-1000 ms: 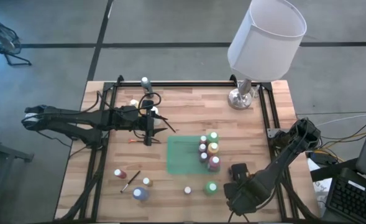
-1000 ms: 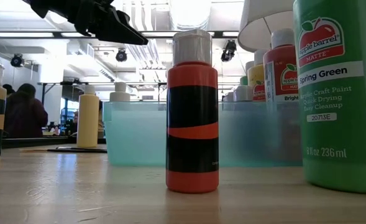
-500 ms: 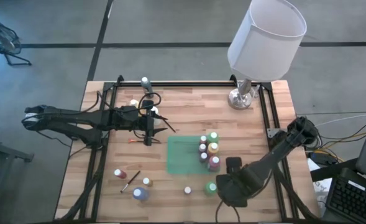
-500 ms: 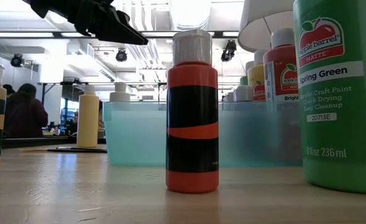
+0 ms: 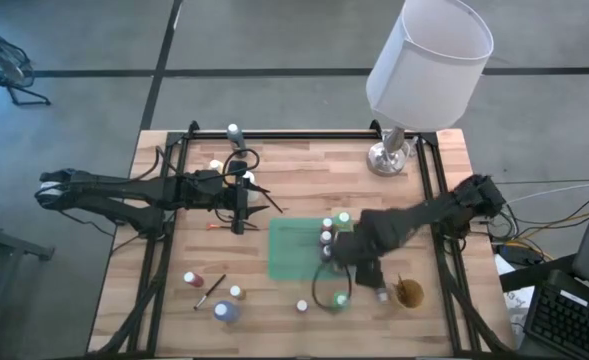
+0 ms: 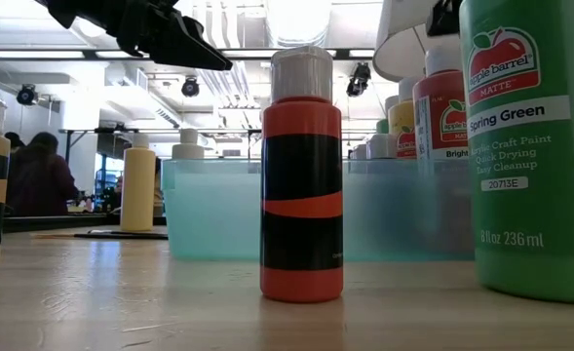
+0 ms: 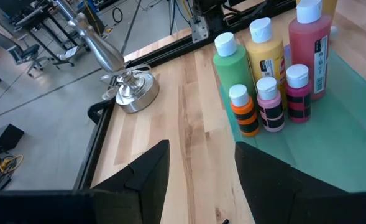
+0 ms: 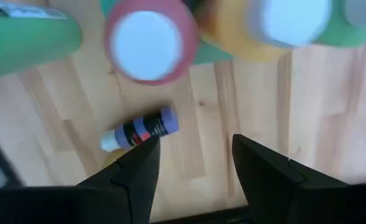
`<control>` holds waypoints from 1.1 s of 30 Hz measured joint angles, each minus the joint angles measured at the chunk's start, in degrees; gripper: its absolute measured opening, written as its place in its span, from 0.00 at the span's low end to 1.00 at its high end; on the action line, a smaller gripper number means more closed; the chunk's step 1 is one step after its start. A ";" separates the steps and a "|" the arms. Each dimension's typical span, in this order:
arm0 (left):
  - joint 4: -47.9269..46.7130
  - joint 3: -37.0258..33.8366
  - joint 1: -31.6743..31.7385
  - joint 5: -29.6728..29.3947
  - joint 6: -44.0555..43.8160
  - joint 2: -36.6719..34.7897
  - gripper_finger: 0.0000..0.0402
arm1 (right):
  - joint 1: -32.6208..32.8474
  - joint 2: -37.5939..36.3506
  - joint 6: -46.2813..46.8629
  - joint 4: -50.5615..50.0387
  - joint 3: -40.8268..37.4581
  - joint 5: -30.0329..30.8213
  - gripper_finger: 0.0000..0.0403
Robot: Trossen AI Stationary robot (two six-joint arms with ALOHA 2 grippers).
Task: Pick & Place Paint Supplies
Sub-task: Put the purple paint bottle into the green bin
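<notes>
Several paint bottles (image 5: 334, 235) stand upright on the right part of the green mat (image 5: 292, 250); the left wrist view shows them as green, yellow, red, orange and pink (image 7: 266, 102). A big green bottle (image 5: 341, 300) stands near the front edge. More bottles (image 5: 226, 312) and a brush (image 5: 211, 290) sit at the front left. A small purple bottle (image 8: 140, 132) lies on its side on the wood. My right gripper (image 8: 195, 140) is open, points down and hangs over the mat's right edge (image 5: 359, 262). My left gripper (image 7: 201, 149) waits open, raised at the left (image 5: 242, 205).
A lamp with a white shade (image 5: 429, 55) and a metal base (image 5: 386, 158) stands at the far right. A tan cup (image 5: 409, 293) sits at the front right. A black frame rail (image 5: 304, 134) runs along the table's far edge. Bare wood (image 5: 304, 185) lies between the arms.
My right gripper has swung from the table's front right corner toward the far left and upward, to the bottles on the mat. The tan cup, covered by the arm before, now shows. No bottle has moved.
</notes>
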 joint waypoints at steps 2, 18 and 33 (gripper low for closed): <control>0.00 0.00 0.00 -0.02 0.01 0.00 0.47 | -3.23 -1.41 -0.08 -0.09 -1.52 -2.42 0.50; 0.00 0.00 0.00 -0.01 0.01 0.00 0.47 | -12.45 -18.32 11.10 14.02 -22.81 -10.16 0.51; 0.00 0.00 0.00 -0.01 0.00 -0.01 0.47 | -12.37 -21.50 25.77 27.12 -40.97 -15.82 0.61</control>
